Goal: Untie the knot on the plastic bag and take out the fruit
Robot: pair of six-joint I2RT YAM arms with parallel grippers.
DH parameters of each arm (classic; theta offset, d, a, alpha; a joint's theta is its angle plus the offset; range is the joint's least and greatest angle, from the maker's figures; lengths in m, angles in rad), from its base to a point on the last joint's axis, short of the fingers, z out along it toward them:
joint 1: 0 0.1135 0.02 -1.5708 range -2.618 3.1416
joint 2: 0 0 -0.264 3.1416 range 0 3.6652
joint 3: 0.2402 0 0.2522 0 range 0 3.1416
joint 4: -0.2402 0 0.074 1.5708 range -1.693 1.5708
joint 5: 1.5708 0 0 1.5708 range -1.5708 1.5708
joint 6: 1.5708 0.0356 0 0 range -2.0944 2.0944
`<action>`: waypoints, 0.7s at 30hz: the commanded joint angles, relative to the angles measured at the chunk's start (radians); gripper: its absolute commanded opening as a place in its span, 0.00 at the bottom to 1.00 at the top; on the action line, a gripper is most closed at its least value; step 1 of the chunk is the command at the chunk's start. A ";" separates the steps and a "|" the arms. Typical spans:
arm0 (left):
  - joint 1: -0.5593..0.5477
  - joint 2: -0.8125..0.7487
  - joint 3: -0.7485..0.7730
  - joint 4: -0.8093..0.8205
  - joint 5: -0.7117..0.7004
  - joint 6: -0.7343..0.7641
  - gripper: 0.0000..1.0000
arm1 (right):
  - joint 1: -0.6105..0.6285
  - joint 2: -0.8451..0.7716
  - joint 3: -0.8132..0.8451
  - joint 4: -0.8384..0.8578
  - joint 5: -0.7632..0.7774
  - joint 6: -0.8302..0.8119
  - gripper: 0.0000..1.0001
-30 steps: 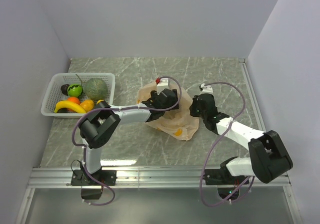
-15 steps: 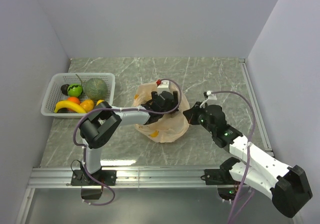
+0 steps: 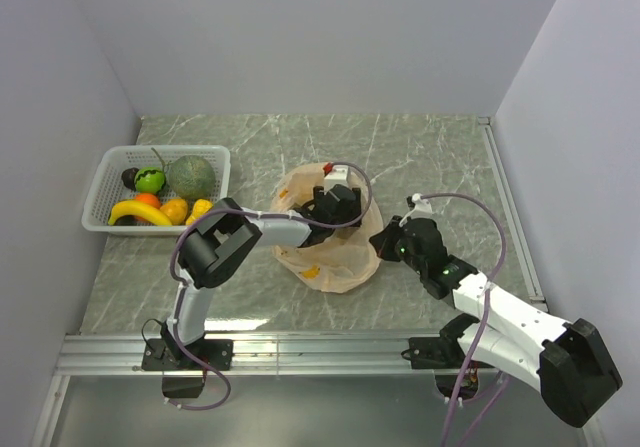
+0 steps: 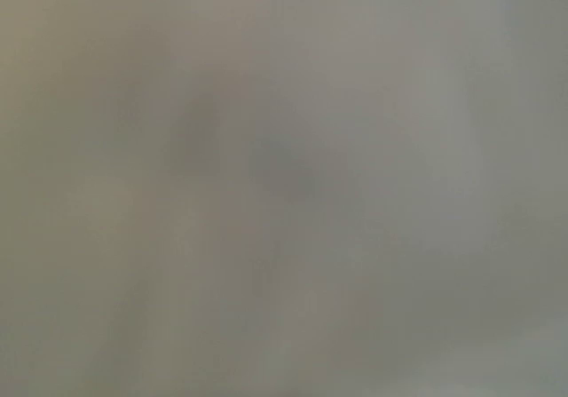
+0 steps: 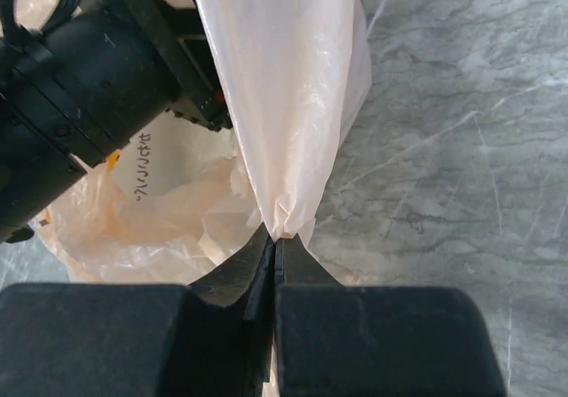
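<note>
The pale-orange plastic bag (image 3: 335,257) lies crumpled mid-table. My right gripper (image 3: 386,248) is at its right edge, shut on a pinched point of its film (image 5: 284,224), which rises taut from the jaws (image 5: 284,104). My left gripper (image 3: 338,205) is pushed into the bag's top; its fingers are hidden by film, and the left wrist view is a grey blur. No tied knot shows. Banana (image 3: 138,213), orange (image 3: 148,200), plump yellow fruit (image 3: 176,210) and a dark purple one (image 3: 129,177) lie in the white basket (image 3: 215,151).
The basket at the left also holds a grey-green melon (image 3: 191,176) and a bright green fruit (image 3: 150,180). An orange-yellow patch (image 3: 312,269) shows on the bag's film. The left arm's black wrist (image 5: 80,86) fills the upper left of the right wrist view. Walls enclose the table.
My right gripper has pulled the bag's right edge toward the near side, and the bag has bunched and slid left and nearer. The left arm's elbow has swung right, its wrist staying in the bag.
</note>
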 commanded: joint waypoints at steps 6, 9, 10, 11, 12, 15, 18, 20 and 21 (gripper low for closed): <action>0.001 -0.012 0.046 -0.014 -0.023 -0.011 0.40 | 0.006 -0.012 -0.027 0.028 0.058 0.014 0.00; 0.001 -0.091 0.009 -0.046 -0.002 0.003 0.27 | 0.000 -0.037 -0.007 -0.011 0.139 -0.010 0.00; -0.001 -0.114 -0.001 -0.057 0.012 0.003 0.26 | -0.003 -0.043 0.001 -0.022 0.158 -0.019 0.00; 0.001 -0.161 -0.020 -0.095 0.026 0.012 0.24 | -0.008 -0.048 0.010 -0.035 0.179 -0.029 0.00; -0.001 -0.186 -0.033 -0.109 0.059 0.014 0.23 | -0.014 -0.051 0.030 -0.057 0.195 -0.044 0.00; 0.001 -0.300 -0.102 -0.164 0.113 0.018 0.23 | -0.029 -0.052 0.064 -0.090 0.256 -0.078 0.00; -0.001 -0.421 -0.173 -0.188 0.227 0.038 0.23 | -0.034 -0.037 0.090 -0.116 0.314 -0.104 0.00; 0.004 -0.511 -0.230 -0.159 0.388 0.087 0.23 | -0.034 -0.020 0.096 -0.124 0.330 -0.111 0.00; 0.007 -0.538 -0.241 -0.149 0.446 0.097 0.24 | -0.034 -0.014 0.095 -0.119 0.331 -0.118 0.00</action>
